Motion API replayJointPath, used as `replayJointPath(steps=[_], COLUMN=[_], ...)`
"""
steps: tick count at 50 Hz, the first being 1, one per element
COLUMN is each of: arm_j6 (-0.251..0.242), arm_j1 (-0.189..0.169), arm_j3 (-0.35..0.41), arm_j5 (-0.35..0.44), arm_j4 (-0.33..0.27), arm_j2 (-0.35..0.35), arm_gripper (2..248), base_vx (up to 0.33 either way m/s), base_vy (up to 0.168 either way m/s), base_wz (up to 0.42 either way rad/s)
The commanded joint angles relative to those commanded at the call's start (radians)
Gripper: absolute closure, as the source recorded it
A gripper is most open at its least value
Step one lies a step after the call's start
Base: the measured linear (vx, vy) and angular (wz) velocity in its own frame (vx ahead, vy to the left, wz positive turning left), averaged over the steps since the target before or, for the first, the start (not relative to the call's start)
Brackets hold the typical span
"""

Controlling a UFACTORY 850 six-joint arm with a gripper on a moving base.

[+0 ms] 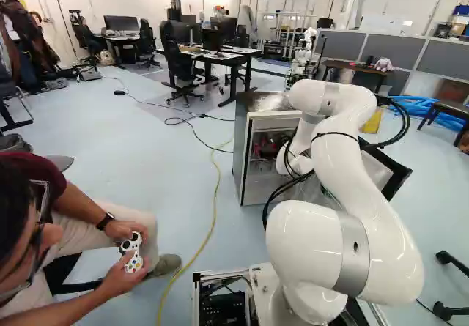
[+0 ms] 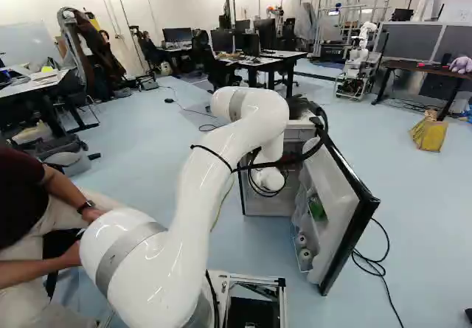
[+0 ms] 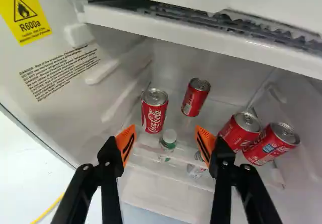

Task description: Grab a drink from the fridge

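In the left base view the gripper (image 1: 275, 150) reaches into the small fridge (image 1: 264, 191), mostly hidden by the arm. The wrist view shows the gripper (image 3: 165, 140) open, nothing gripped. A red can (image 3: 153, 114) stands ahead of the gap between its fingers, and a second, slimmer-looking can (image 3: 195, 97) is farther in. Two more red cans, one (image 3: 240, 131) and another (image 3: 271, 143), are beyond and beside one finger. A bottle with a white cap (image 3: 168, 137) shows between the fingers, with clear bottle parts (image 3: 197, 169) close to one fingertip.
A frosted freezer compartment (image 3: 201, 32) overhangs the cans. The fridge door (image 2: 333, 208) hangs open beside the arm, with items in its racks. A seated person with a controller (image 1: 133, 251) is beside the base. Another robot (image 2: 359, 63) stands farther back. A yellow cable crosses the floor.
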Motion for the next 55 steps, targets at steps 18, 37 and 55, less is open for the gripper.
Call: replayJointPath(steps=[18,37,55], arm_j6=[0.000,0.000,0.000], arm_j1=[0.000,0.018,0.044], arm_j3=[0.000,0.000,-0.018], arm_j5=[0.000,0.000,0.000], arm_j4=[0.000,0.042,0.102], arm_j2=[0.000,0.000,-0.009], arm_gripper=[75,75,75], base_vx=[0.000,0.000,0.000], base_vy=[0.000,0.000,0.000], base_wz=[0.000,0.000,0.000])
